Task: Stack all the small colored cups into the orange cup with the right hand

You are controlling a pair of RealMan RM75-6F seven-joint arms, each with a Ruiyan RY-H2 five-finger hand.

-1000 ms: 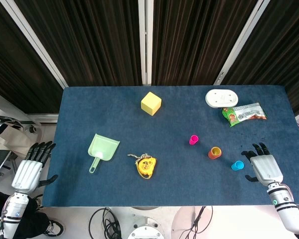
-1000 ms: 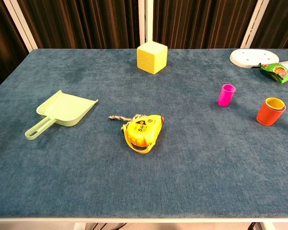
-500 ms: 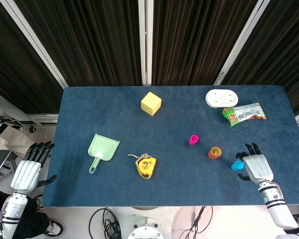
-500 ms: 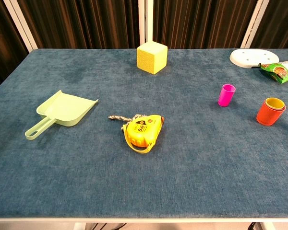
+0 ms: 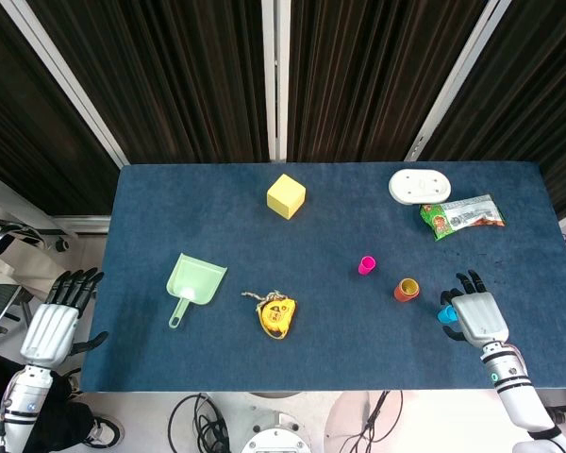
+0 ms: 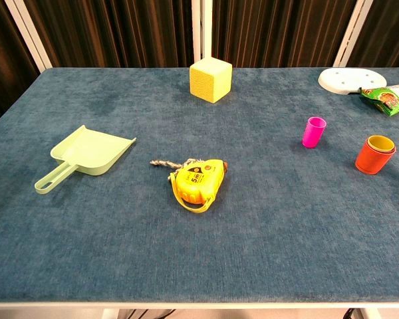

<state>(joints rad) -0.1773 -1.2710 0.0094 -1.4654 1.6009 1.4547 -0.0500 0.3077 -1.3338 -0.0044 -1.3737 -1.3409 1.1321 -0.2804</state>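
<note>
The orange cup (image 5: 407,290) stands right of the table's middle with a yellow cup (image 6: 380,142) nested inside it; it is also in the chest view (image 6: 374,157). A pink cup (image 5: 366,265) stands upright to its left and a little farther back (image 6: 313,131). A blue cup (image 5: 443,313) sits near the front right edge, partly hidden by my right hand (image 5: 477,316). That hand is right against the cup with fingers stretched forward and apart. My left hand (image 5: 54,324) hangs open off the table's left front corner. Neither hand shows in the chest view.
A yellow cube (image 5: 286,195) sits at the back centre. A green dustpan (image 5: 196,280) and a yellow tape measure (image 5: 277,315) lie front left. A white oval dish (image 5: 420,186) and a green snack bag (image 5: 461,215) are at the back right.
My right hand has slid left along the front edge until it reaches and partly covers the blue cup. The cups and my left hand have stayed put.
</note>
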